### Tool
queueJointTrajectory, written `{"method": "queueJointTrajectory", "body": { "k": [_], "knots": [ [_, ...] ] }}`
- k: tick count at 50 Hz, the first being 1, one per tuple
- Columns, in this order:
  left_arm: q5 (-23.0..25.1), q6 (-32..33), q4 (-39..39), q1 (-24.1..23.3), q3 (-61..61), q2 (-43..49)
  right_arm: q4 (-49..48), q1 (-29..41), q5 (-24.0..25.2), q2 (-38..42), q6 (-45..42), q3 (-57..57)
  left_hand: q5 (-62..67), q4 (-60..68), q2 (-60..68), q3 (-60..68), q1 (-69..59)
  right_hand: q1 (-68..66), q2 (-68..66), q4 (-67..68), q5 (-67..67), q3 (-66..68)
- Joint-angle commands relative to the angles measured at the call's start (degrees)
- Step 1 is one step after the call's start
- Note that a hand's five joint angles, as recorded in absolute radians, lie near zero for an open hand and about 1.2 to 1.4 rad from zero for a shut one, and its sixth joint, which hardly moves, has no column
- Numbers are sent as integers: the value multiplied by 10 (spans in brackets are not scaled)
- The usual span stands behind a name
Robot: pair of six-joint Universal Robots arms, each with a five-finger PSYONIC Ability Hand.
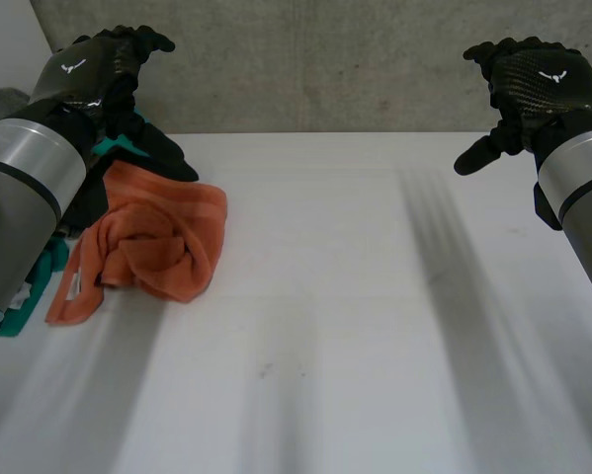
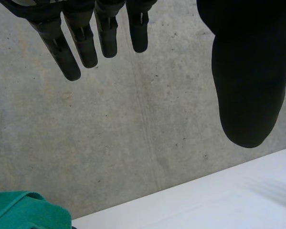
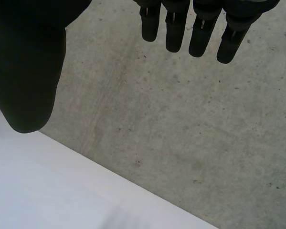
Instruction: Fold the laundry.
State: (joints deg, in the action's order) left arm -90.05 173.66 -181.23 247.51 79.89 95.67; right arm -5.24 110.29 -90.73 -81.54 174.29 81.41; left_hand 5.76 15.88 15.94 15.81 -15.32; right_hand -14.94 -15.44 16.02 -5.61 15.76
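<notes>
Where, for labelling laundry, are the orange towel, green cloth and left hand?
orange towel (image 1: pixel 162 242): head view, crumpled middle.
green cloth (image 2: pixel 23 212): left wrist view, upper fold.
left hand (image 1: pixel 93 64): head view, its back.

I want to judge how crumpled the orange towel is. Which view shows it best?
The head view: the orange towel lies bunched on the table, whole. The left wrist view looks past the left robot hand at teal cloth and wall; the right wrist view, past the right robot hand, at wall and table.

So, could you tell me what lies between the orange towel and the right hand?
Nothing: in the head view the white table is bare from the orange towel across to the open right hand.
</notes>
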Motion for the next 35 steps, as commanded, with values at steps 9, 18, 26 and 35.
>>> {"method": "queueJointTrajectory", "body": {
  "k": [9,18,26,35],
  "knots": [
    [8,84,-4,0,8,19,-3,4,0,1,-1,6,-58,-59,-59,-58,53,49,54,-60,56,-58],
    [7,323,-41,12,40,153,-4,2,2,7,-2,4,-58,-59,-59,-58,53,49,54,-60,56,-58],
    [11,437,-149,109,49,275,-4,5,7,13,-11,6,-52,-53,-54,-53,48,49,54,-60,56,-58],
    [103,436,-180,114,32,325,-4,8,6,40,-57,9,423,422,421,422,-427,49,54,-60,56,-58]
  ]
}}
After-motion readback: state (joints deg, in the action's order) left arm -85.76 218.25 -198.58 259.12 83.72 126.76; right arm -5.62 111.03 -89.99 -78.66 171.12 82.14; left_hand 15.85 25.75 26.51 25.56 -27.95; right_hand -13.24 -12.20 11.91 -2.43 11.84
